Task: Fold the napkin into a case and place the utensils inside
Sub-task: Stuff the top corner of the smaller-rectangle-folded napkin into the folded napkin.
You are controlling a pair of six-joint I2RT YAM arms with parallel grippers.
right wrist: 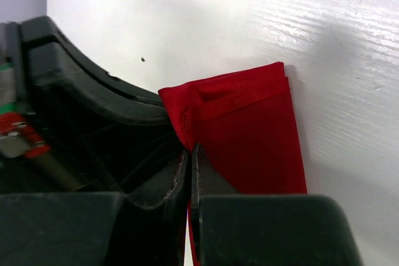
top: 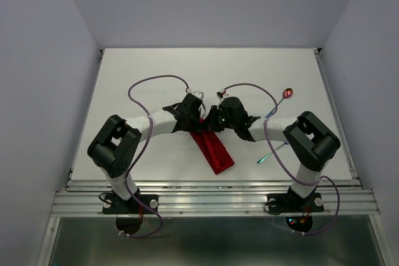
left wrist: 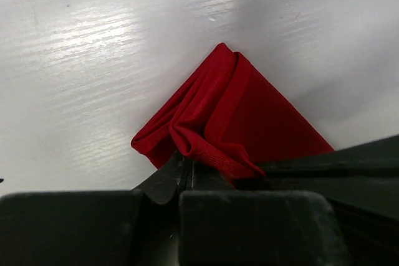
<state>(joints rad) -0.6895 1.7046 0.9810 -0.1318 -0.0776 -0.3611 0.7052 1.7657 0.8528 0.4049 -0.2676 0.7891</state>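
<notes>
The red napkin (top: 214, 150) lies folded into a narrow strip at the table's middle, running from the grippers toward the near edge. My left gripper (top: 197, 119) is shut on a bunched corner of the napkin (left wrist: 249, 116) at its far end, the jaws pinched together at the left gripper (left wrist: 187, 165). My right gripper (top: 212, 121) is shut on the neighbouring corner of the napkin (right wrist: 249, 135), its jaws meeting at the right gripper (right wrist: 190, 152). A spoon with a red bowl (top: 287, 93) and a teal-handled fork (top: 266, 156) lie to the right, partly behind the right arm.
The white table (top: 143, 73) is bounded by grey walls on three sides and a metal rail (top: 212, 199) at the near edge. Purple cables (top: 156, 82) loop over both arms. The other arm's black body fills the side of each wrist view.
</notes>
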